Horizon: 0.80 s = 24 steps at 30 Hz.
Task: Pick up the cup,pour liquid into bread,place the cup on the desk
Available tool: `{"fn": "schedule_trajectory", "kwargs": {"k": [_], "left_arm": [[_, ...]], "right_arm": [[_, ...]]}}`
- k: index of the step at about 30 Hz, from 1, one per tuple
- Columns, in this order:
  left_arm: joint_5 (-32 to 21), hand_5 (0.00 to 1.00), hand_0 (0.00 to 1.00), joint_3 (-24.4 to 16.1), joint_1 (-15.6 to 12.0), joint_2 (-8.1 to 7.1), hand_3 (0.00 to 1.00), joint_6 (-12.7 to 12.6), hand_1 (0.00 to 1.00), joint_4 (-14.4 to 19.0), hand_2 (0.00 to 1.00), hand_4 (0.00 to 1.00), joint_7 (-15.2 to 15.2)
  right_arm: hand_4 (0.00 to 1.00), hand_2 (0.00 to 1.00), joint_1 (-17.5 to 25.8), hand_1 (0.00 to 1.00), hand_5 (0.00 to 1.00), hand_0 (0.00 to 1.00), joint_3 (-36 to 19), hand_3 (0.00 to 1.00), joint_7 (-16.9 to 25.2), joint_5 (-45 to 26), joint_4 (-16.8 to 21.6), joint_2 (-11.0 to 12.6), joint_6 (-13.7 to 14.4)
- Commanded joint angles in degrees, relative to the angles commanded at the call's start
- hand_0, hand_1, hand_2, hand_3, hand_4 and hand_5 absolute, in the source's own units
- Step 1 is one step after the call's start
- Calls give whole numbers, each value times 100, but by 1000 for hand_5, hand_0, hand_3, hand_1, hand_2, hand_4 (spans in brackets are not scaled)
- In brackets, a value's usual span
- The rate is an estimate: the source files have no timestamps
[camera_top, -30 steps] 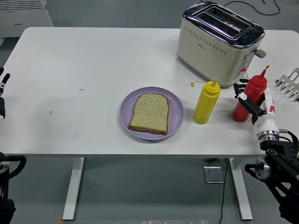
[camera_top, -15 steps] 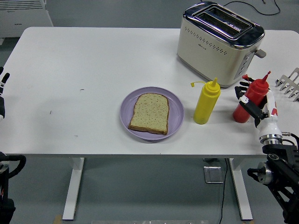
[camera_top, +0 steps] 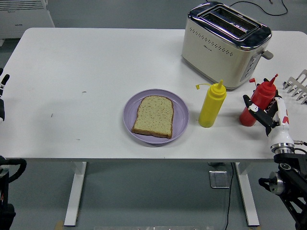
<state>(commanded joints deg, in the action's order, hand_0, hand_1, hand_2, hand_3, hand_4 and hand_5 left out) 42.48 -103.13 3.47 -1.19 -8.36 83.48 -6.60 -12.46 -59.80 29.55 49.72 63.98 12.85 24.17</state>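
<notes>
The placing step is ending, by my reading, with the red bottle set down. The left hand (camera_top: pixel 2 96) rests at the table's (camera_top: pixel 96 57) left edge, far left of the toaster (camera_top: pixel 225 45); whether its fingers are spread I cannot tell. The bread (camera_top: pixel 153 116) lies on the purple plate (camera_top: pixel 132 127), front-left of the toaster. The yellow bottle (camera_top: pixel 212 104) stands just before it. The red bottle (camera_top: pixel 256 101) stands front-right of the toaster; no cup shows. The right hand (camera_top: pixel 268 112) opens around it, fingers (camera_top: pixel 250 106) seemingly touching its front. Next calls for opening the hand fully and drawing it back.
</notes>
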Motion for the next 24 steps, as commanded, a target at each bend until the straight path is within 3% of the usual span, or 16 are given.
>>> {"fn": "schedule_trajectory", "kwargs": {"k": [13, 24], "left_arm": [[9, 998, 713, 38, 2, -11, 688, 0, 750, 3, 779, 661, -3], [11, 998, 713, 65, -10, -29, 688, -1, 751, 9, 779, 660, -4]], "right_arm": [[880, 998, 392, 899, 238, 960, -309, 998, -286, 489, 345, 86, -420], [884, 998, 839, 914, 240, 974, -676, 998, -329, 674, 655, 157, -464]]}}
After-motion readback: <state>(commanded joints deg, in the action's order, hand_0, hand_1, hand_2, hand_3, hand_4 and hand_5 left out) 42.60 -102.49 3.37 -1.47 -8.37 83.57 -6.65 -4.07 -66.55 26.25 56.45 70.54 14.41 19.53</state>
